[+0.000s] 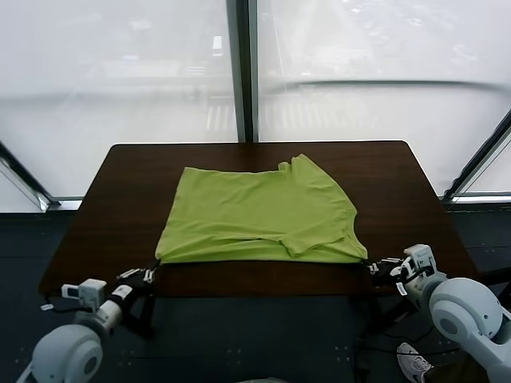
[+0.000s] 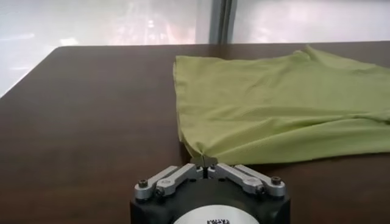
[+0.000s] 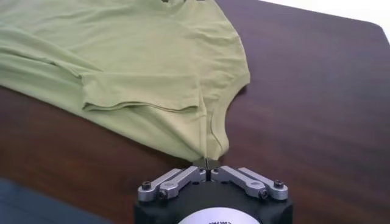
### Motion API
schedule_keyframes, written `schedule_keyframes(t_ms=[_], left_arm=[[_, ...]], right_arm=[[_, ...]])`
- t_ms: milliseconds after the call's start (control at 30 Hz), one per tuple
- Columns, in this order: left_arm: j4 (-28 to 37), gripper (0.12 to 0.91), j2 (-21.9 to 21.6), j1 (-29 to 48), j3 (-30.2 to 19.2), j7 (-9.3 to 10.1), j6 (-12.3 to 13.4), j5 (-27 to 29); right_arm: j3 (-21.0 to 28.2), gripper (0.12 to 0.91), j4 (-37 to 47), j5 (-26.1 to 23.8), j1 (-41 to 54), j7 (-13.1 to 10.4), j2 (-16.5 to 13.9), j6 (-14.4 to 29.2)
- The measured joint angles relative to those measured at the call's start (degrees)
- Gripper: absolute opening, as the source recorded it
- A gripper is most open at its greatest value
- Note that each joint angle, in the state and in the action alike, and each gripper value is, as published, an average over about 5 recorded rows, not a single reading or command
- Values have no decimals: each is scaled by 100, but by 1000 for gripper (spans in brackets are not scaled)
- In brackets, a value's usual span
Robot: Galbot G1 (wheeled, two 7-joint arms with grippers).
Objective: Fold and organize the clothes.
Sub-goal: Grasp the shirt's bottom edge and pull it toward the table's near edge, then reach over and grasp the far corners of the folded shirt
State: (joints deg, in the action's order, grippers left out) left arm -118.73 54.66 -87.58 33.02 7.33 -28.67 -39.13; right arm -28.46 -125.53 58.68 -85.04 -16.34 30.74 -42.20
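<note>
Head view: lime T-shirt (image 1: 259,214) lies flat mid desk (image 1: 120,183); left hand (image 1: 152,271) and right hand (image 1: 374,265) each pinching near corner, prob for fold away. Left wrist: clenched on shirt corner. Right wrist: same, clamped on corner beside sleeve (image 3: 146,94).

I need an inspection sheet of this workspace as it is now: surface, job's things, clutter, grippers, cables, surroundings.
Surface: dark brown table, bare around the garment.
Job's things: lime-green T-shirt lying flat, partly folded, near edge along the table's front.
Clutter: nothing seen.
Grippers: left gripper shut on the shirt's near left corner; right gripper shut on its near right corner.
Cables: thin wires on the floor by the right arm.
Surroundings: large windows behind, dark floor below.
</note>
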Motion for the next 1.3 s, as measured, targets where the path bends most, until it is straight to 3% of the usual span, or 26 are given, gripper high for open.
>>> schedule_keyframes(t_ms=[367,833,933,1133,1200,1300], left_arm=[[-591,148,-31,-990,327,0,5,106],[-707,148,-55,-1604,741,-19,44,74],[-709,148,-41,-1622,746,-15,36,82],[-741,149,-41,-1627,748,-20,39,133],[-767,179,-45,-1624,748,-14,26,137],[-809,316,-53,-1634,752,10,-18,141]], right_arm=[[-105,138,-59,-30,-375,-6,-297,0],[-141,144,-209,-11,-524,-35,-329,0],[-197,235,-276,15,-540,-36,-341,0],[-367,597,-429,184,-539,-20,-364,0],[-435,729,-422,259,-460,26,-334,0],[-481,863,-316,306,-214,180,-256,18]])
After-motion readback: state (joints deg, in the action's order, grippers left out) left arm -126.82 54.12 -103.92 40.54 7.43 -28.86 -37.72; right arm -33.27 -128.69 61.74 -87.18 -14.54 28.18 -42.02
